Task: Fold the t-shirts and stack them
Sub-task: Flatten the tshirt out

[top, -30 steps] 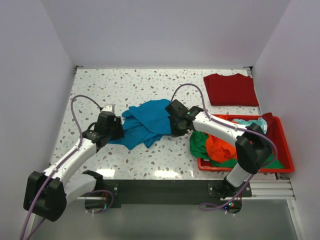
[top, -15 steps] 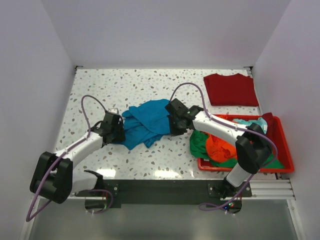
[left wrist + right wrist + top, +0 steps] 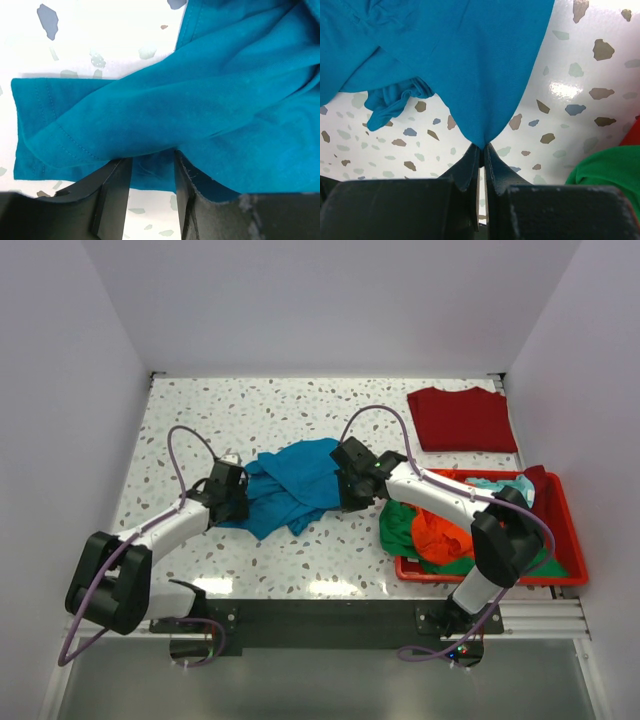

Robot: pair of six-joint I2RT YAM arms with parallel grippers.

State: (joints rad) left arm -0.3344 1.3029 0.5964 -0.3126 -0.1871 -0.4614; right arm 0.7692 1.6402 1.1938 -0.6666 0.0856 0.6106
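At the left of the speckled counter (image 3: 190, 420), the left gripper (image 3: 150, 165) is set low against the left edge of the teal-blue t-shirt (image 3: 300, 478). In the left wrist view its jaws are seen standing apart. A hemmed edge of the shirt lies across the gap at the tips, and bare counter shows between the fingers lower down, so no pinch on the cloth is made out.

The shirt itself is spread in a crumpled heap on the middle of the counter, between the two grippers. At its right edge the right gripper (image 3: 481, 150) is pressed together on the teal cloth, which is drawn into a narrow point between the fingertips.

Farther right, a green t-shirt (image 3: 398, 528) is draped over the left rim of the red bin (image 3: 568, 540). An orange t-shirt (image 3: 440, 537) is bunched beside it inside the bin, and a pale aqua t-shirt (image 3: 497, 485) is seen toward the bin's far side. A dark red t-shirt (image 3: 462, 420) is laid flat and folded at the far right corner of the counter, just beyond the bin and well apart from the teal one.
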